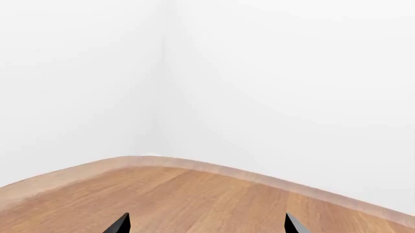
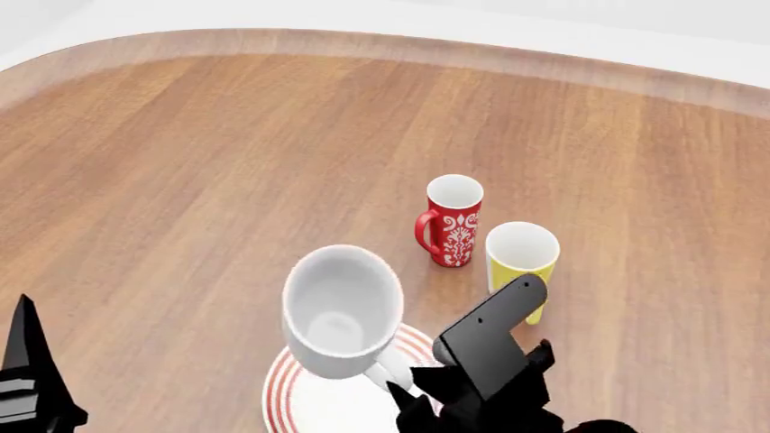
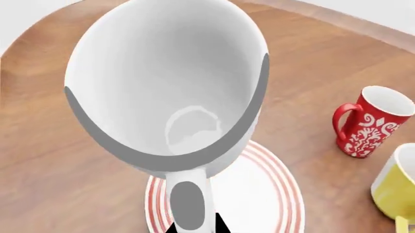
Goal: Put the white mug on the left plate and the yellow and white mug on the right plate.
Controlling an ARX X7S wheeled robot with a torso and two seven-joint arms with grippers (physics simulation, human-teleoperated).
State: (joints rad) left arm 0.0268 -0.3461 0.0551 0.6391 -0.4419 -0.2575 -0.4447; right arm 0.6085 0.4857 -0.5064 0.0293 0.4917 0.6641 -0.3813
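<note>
Placing the white mug (image 2: 342, 311) on a plate.

Held by its handle in the right gripper (image 2: 403, 390) jaws, over the red-ringed plate (image 2: 284, 393) (only one in view); lowering needed next. Left gripper (image 1: 206, 224) jaws spread, empty. Yellow and white mug (image 2: 522, 257) waiting on tabletop (image 2: 193, 162).

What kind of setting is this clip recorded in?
Probably a bare simulated tabletop scene: a wooden table with a rounded edge, plain white walls, and only mugs such as the white mug and a red-ringed plate.
</note>
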